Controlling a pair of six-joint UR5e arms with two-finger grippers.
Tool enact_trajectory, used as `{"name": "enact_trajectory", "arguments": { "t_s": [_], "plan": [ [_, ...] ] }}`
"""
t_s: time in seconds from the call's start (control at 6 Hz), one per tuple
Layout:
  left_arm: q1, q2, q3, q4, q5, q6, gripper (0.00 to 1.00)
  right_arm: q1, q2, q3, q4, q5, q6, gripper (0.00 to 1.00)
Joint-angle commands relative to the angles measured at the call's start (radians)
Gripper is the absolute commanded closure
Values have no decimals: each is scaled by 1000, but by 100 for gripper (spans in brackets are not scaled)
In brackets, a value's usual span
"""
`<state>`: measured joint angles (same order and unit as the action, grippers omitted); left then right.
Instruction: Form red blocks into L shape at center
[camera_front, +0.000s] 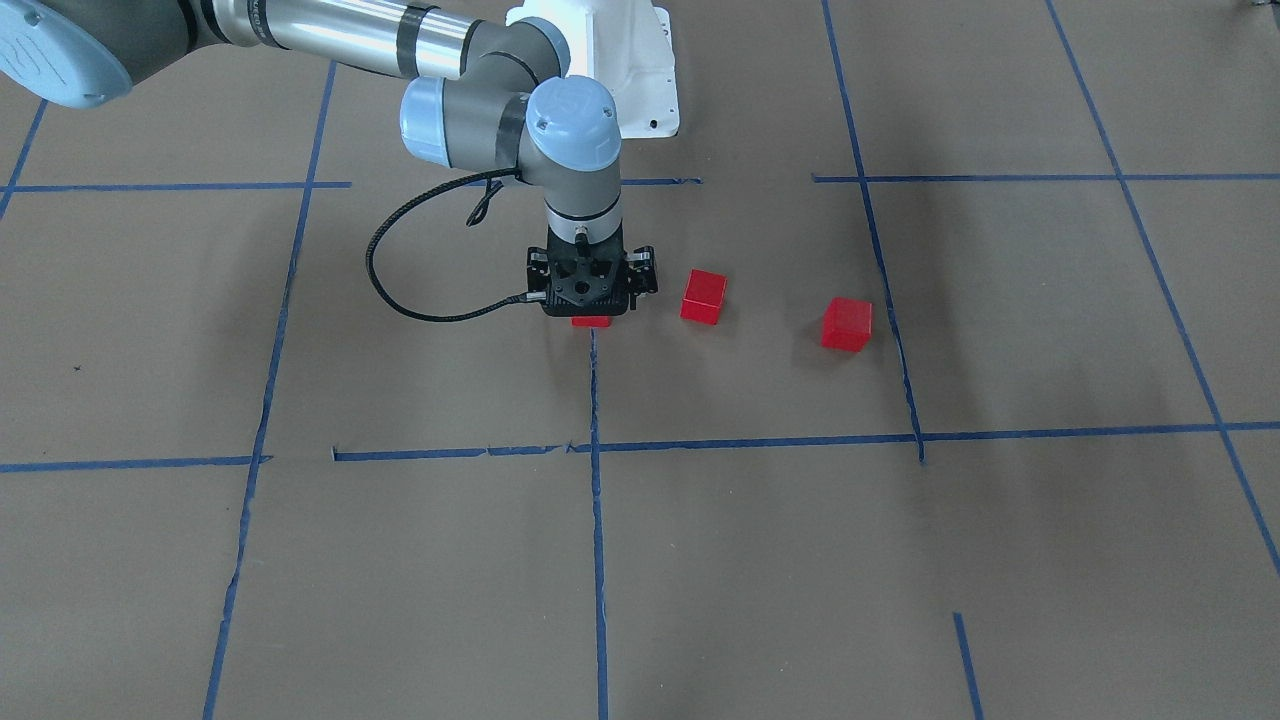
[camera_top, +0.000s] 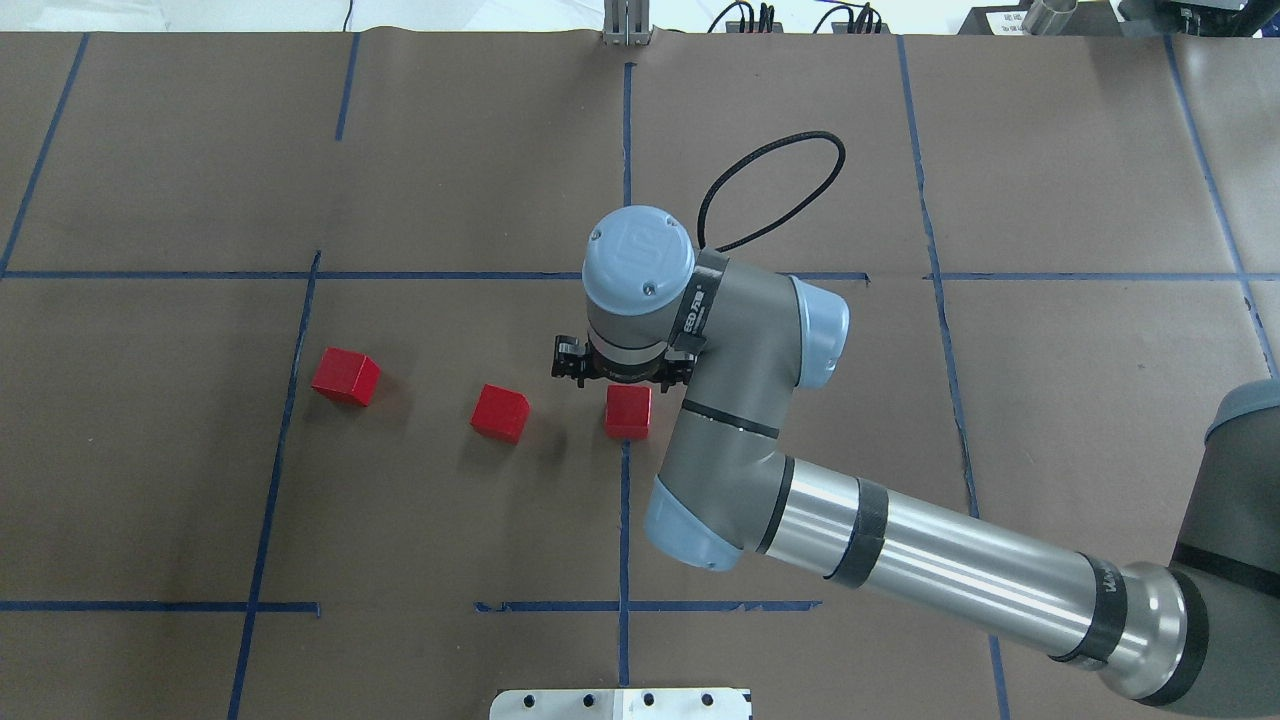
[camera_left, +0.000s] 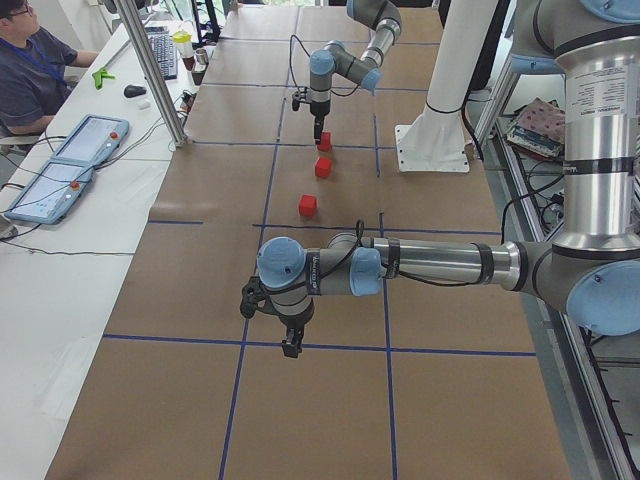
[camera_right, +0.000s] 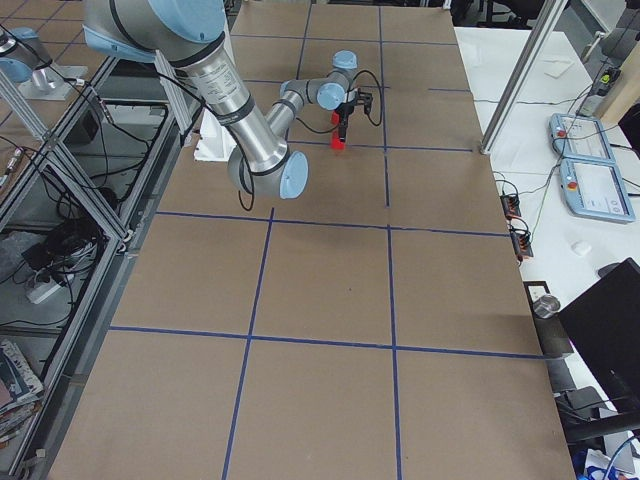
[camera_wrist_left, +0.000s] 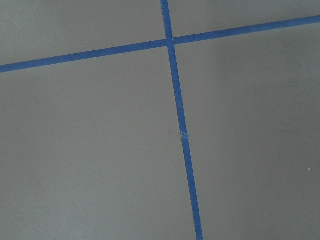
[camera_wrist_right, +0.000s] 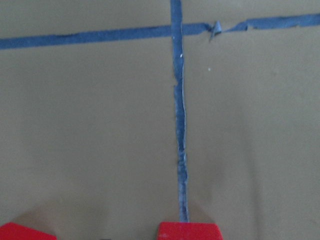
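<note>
Three red blocks lie in a rough row. One red block (camera_top: 628, 412) (camera_front: 591, 321) sits at the center (camera_front: 640, 385), on the vertical blue tape line. My right gripper (camera_front: 591, 300) (camera_top: 621, 376) hangs straight above it, pointing down; its linkages are spread and it looks open, with the block resting on the paper below it. The second red block (camera_top: 500, 412) (camera_front: 704, 296) and the third red block (camera_top: 345, 376) (camera_front: 847, 324) lie apart on my left side. The left gripper (camera_left: 290, 345) shows only in the exterior left view, hovering over the paper; it is open.
Brown paper with a blue tape grid (camera_top: 625, 520) covers the table. The white robot base (camera_front: 620, 60) stands behind the center. A black cable (camera_front: 400, 290) loops off the right wrist. A person (camera_left: 30, 70) sits at a side desk with pendants (camera_left: 70, 165).
</note>
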<state>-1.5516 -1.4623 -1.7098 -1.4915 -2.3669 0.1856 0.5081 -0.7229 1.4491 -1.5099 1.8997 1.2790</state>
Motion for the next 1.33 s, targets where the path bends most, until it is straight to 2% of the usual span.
{"name": "enact_trajectory", "arguments": {
  "t_s": [0.0,0.17,0.5,0.67,0.83,1.0,1.17],
  "plan": [
    [16,-3,-17,0,0,3,0,152,-9,13,-48,146,-140,0],
    [50,-13,-16,0,8,-3,0,256,-38,14,-90,235,-261,0],
    [50,-85,-16,-30,-1,-6,0,431,-190,13,-93,286,-570,0],
    [51,-101,-11,-108,8,-5,0,534,-275,19,-95,309,-745,0],
    [56,-110,-2,-186,-1,-8,0,640,-403,75,-95,350,-956,0],
    [80,-116,-17,-191,-3,-76,0,689,-556,161,-92,354,-1121,0],
    [134,-157,-36,-199,-2,-204,0,734,-725,295,-89,354,-1197,0]
  ]
}}
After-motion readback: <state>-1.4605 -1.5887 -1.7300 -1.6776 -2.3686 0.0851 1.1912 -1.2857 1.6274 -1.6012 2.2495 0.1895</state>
